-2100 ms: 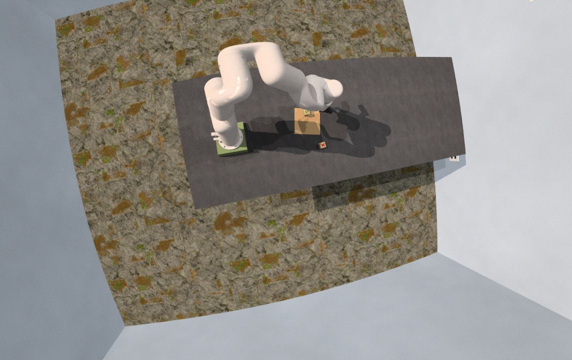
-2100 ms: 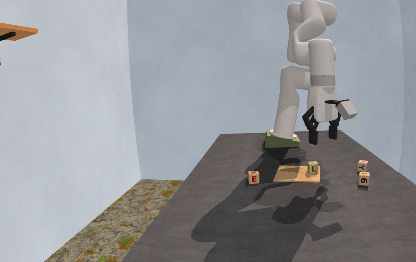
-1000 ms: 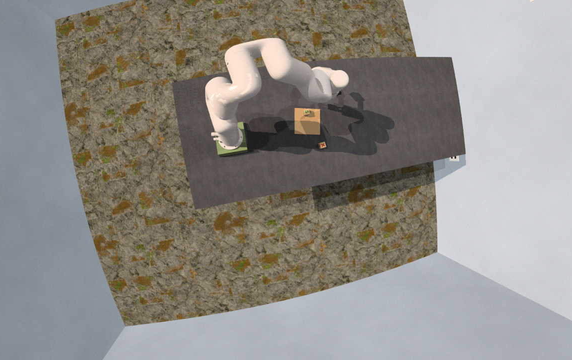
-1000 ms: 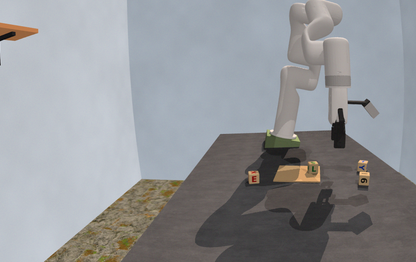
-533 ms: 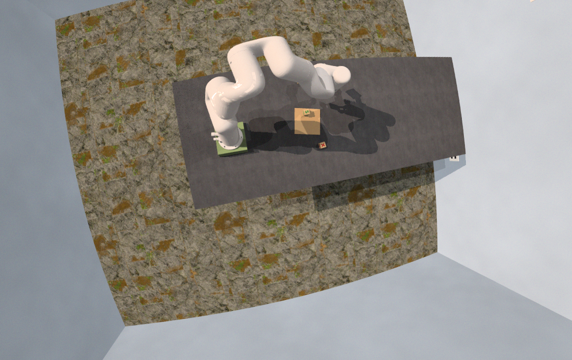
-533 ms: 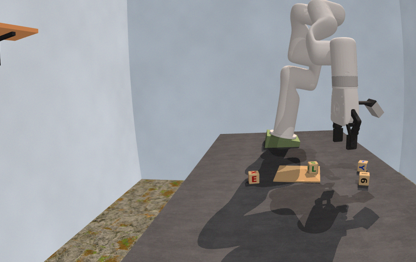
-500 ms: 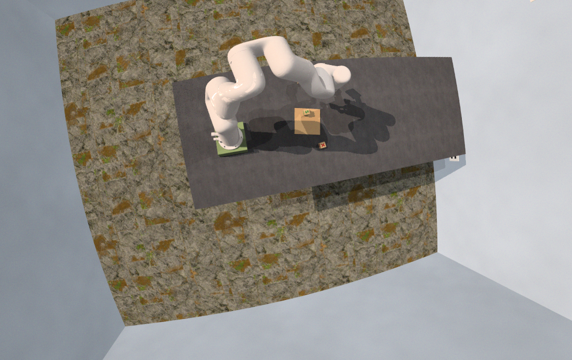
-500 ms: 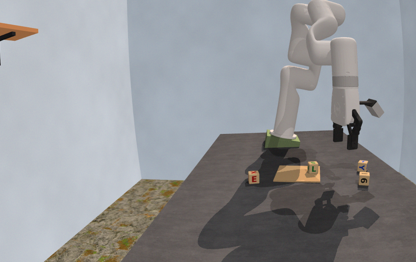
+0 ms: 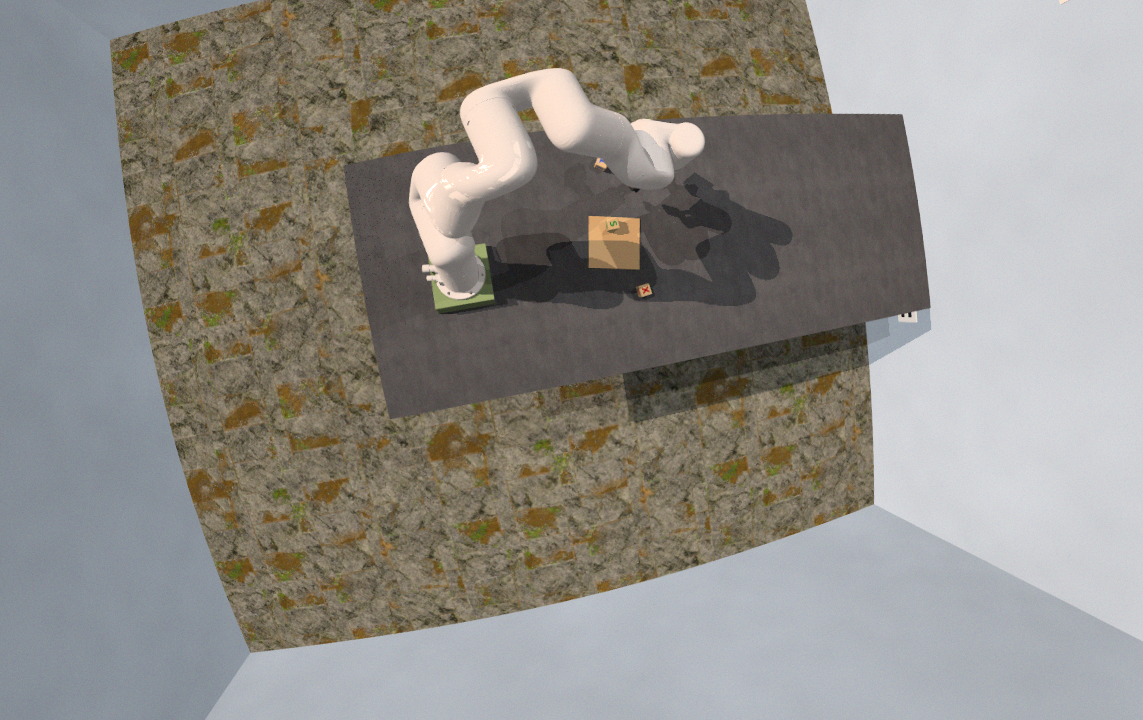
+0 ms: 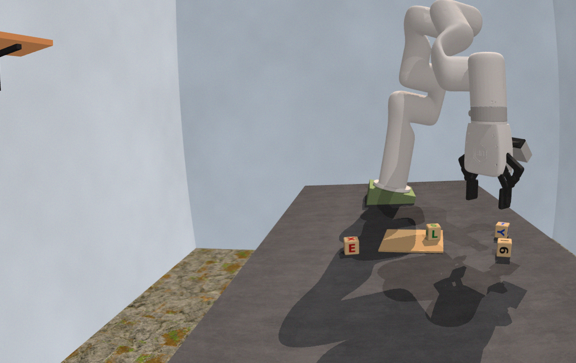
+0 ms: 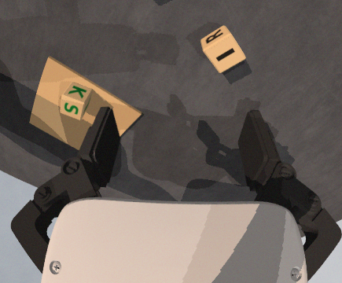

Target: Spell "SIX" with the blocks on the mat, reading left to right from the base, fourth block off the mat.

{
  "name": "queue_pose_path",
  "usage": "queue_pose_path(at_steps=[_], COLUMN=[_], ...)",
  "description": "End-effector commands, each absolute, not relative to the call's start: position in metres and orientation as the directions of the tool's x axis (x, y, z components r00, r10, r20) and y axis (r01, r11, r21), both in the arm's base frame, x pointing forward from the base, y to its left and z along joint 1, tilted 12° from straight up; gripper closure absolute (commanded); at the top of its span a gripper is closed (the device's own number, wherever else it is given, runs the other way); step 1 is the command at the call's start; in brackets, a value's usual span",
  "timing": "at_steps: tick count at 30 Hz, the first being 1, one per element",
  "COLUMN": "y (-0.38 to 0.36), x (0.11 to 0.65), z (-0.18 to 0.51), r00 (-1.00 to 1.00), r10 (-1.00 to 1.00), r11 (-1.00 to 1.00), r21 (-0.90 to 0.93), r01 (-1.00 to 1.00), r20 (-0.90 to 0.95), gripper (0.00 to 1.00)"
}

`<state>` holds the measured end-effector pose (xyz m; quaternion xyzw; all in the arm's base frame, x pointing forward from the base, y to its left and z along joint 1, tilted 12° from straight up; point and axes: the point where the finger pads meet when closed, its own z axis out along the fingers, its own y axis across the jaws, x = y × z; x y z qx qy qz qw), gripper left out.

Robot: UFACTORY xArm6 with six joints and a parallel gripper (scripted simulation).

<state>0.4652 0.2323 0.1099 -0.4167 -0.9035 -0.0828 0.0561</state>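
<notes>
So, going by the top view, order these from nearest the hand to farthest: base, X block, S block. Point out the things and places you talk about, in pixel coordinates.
1. S block point(image 9: 613, 224) point(image 10: 433, 232) point(image 11: 75, 101), on the mat point(image 9: 602, 255) point(image 10: 404, 246) point(image 11: 45, 80)
2. X block point(image 9: 644, 290) point(image 10: 351, 246), off the mat's right side
3. Base point(image 9: 447, 305) point(image 10: 376, 197), green, under the arm's foot
</notes>
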Motion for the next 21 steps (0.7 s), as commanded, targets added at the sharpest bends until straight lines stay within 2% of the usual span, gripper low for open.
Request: queue_pose_path(at_steps=[1, 10, 21], y=[0.241, 0.251, 0.269], x=[0.470, 0.474, 0.480], z=[0.112, 0.113, 0.114], r00=[-0.746, -0.848, -0.964], r10=[0.647, 0.513, 0.252], r11=[0.735, 0.834, 0.946], r21=[0.132, 0.157, 0.189], r01=[0.665, 0.529, 0.264], r20=[0.159, 0.135, 0.084], gripper=[0.00, 0.00, 0.00])
